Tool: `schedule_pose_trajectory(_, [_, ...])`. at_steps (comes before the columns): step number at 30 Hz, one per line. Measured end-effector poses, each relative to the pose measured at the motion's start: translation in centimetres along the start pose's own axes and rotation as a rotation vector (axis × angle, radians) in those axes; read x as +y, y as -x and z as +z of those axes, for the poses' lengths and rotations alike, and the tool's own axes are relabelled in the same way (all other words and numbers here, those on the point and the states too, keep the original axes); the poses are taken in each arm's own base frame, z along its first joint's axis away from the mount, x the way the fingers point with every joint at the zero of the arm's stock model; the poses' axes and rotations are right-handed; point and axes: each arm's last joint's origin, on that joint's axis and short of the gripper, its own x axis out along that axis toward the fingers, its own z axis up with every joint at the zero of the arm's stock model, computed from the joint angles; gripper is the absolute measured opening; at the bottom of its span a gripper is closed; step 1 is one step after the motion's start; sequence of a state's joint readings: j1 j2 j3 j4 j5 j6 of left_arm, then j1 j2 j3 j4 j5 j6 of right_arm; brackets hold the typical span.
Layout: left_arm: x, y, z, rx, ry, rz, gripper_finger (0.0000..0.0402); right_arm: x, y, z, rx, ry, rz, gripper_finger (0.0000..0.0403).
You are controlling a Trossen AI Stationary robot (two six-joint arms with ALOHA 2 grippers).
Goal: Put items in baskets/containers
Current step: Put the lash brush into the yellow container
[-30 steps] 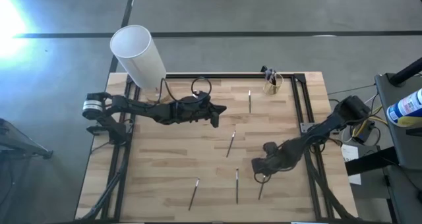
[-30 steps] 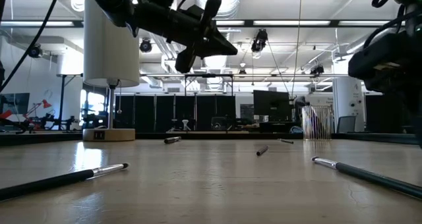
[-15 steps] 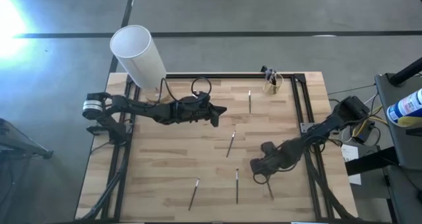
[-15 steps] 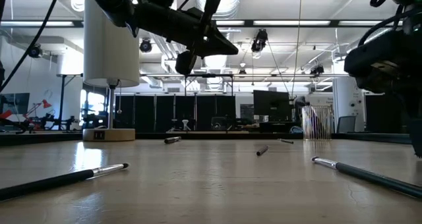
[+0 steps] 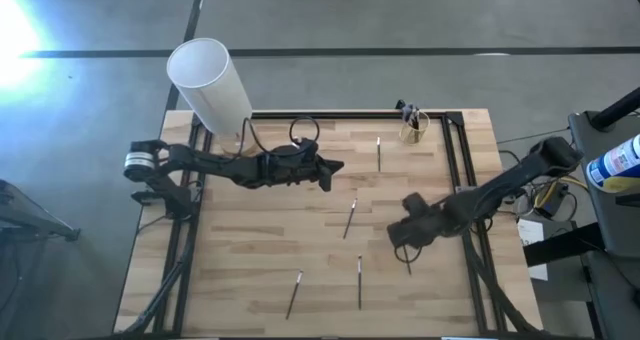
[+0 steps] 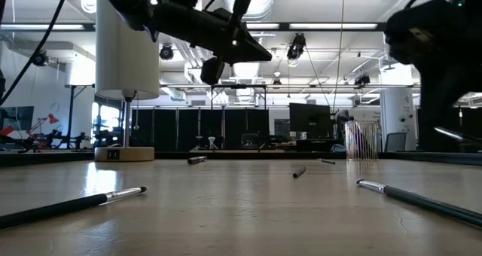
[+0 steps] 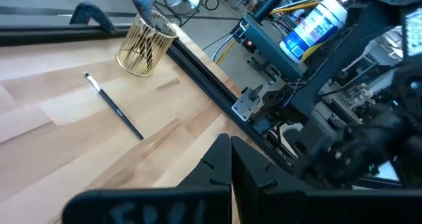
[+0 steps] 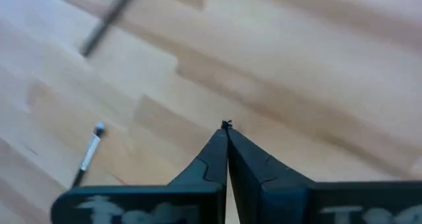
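Thin sticks with dark ends lie scattered on the wooden table [image 5: 250, 240]: one [image 5: 379, 152] near the cup, one [image 5: 351, 218] in the middle, two [image 5: 294, 293] [image 5: 360, 280] toward the near edge. The small yellowish clear cup [image 5: 414, 128] stands at the far right and holds several sticks. My right gripper [image 5: 404, 248] hovers over the near right, shut on a stick [image 5: 407, 263]. My left gripper [image 5: 335, 168] hangs shut and empty above the table's far middle. My right gripper pinches the stick between its two fingers, slanting steeply down from above. In the right wrist view only a small dark tip [image 8: 226, 124] pokes out between the shut fingertips. From above, the rest of the stick [image 5: 408, 268] reaches toward the near edge, lifted off the table.
A tall white cylinder [image 5: 210, 85] stands at the far left corner on a small base. A black frame rail [image 5: 455, 160] runs along the table's right side. Beyond it are a bottle [image 5: 617, 165] and cables. A stick lies on the wood between the two arms.
My right gripper has taken hold of the stick that lay at the near right. It then rose and drew toward the far edge while turning at the wrist. The stick first swung round on the table and now hangs clear of it.
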State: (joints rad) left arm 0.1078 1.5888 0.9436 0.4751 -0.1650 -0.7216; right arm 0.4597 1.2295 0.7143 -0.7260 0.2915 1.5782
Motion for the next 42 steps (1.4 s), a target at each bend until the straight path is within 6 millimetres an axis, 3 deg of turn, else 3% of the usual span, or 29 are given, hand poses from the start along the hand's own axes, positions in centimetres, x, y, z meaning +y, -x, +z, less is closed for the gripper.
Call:
schedule_pose_trajectory(15, [-1.5,1.6,1.8,-0.001,-0.002,-0.118,0.0006,-2.0,5.3,5.4,-0.278,0.269,0.177,0.0008])
schedule_pose_trajectory(22, [-1.9,2.1,2.0,-0.002,0.102,-0.135,0.0076,-1.8,8.9,7.7,-0.433,0.334,0.316,0.0008])
schedule_pose_trajectory(26, [-3.0,2.3,1.5,0.016,0.097,-0.163,0.0117,-1.6,10.0,8.3,-0.442,0.322,0.364,0.0008])
schedule_pose_trajectory(31, [-3.9,2.5,0.7,0.018,0.026,-0.17,0.0138,-1.5,8.3,8.0,-0.346,0.284,0.301,0.0008])
schedule_pose_trajectory(36, [-4.0,2.7,0.1,0.03,0.018,-0.167,0.0133,-2.5,4.5,7.8,-0.16,0.251,0.047,0.0027])
schedule_pose_trajectory(42, [-4.0,2.7,0.2,0.015,0.01,-0.156,0.0105,-4.0,0.0,9.9,-0.032,0.184,-0.123,0.0081])
